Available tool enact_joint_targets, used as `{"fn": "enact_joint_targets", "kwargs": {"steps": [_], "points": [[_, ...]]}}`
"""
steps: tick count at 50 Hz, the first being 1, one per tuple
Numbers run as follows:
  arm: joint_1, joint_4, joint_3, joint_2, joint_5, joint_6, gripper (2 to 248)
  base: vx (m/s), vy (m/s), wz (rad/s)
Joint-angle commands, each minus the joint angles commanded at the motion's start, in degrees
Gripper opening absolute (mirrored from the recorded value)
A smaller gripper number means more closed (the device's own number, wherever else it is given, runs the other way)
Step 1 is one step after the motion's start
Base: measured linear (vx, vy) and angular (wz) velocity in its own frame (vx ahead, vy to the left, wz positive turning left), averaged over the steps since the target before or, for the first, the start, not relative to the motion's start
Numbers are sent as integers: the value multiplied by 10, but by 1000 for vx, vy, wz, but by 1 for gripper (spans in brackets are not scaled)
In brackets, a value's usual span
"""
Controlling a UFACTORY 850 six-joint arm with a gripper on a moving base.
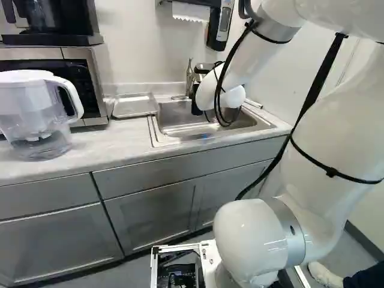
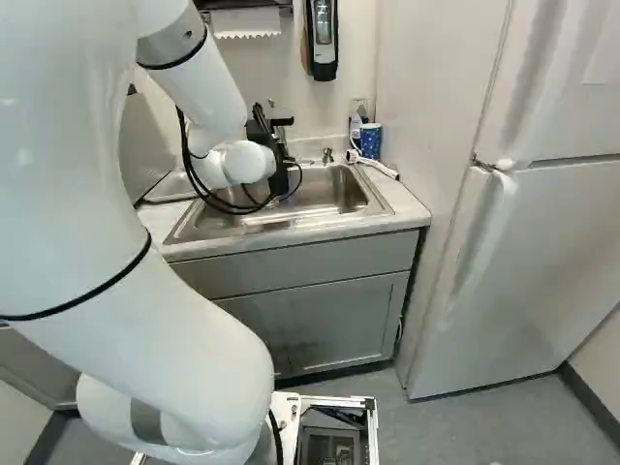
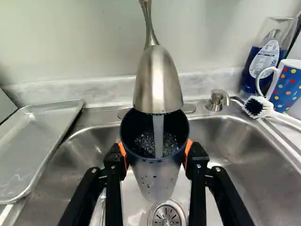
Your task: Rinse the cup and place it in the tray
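Over the sink, my gripper [image 2: 278, 165] shows as a black shape in the right base view. In the wrist view the gripper [image 3: 156, 153] is shut on the cup [image 3: 153, 172], its orange pads pressing the wall from two sides. The cup has a dark blue inside and stands mouth up below the faucet head [image 3: 158, 82]. A stream of water runs into it, and bubbling water shows inside. The metal tray [image 3: 35, 146], with nothing on it, lies on the counter beside the sink [image 3: 244, 141]; the left base view also shows this tray [image 1: 135, 105].
A drain [image 3: 167, 215] lies below the cup. Beside the sink are a scrub brush [image 3: 263, 108], a polka-dot mug [image 3: 288, 87] and a blue soap bottle [image 3: 263, 61]. A water pitcher [image 1: 36, 114] and a microwave [image 1: 90, 78] stand beyond the tray. A fridge [image 2: 533, 232] stands to the right.
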Motion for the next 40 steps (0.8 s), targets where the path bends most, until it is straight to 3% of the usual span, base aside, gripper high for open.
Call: {"fn": "enact_joint_targets", "kwargs": {"steps": [40], "points": [[0, 0, 0, 0, 0, 0, 126, 0, 0, 0]]}}
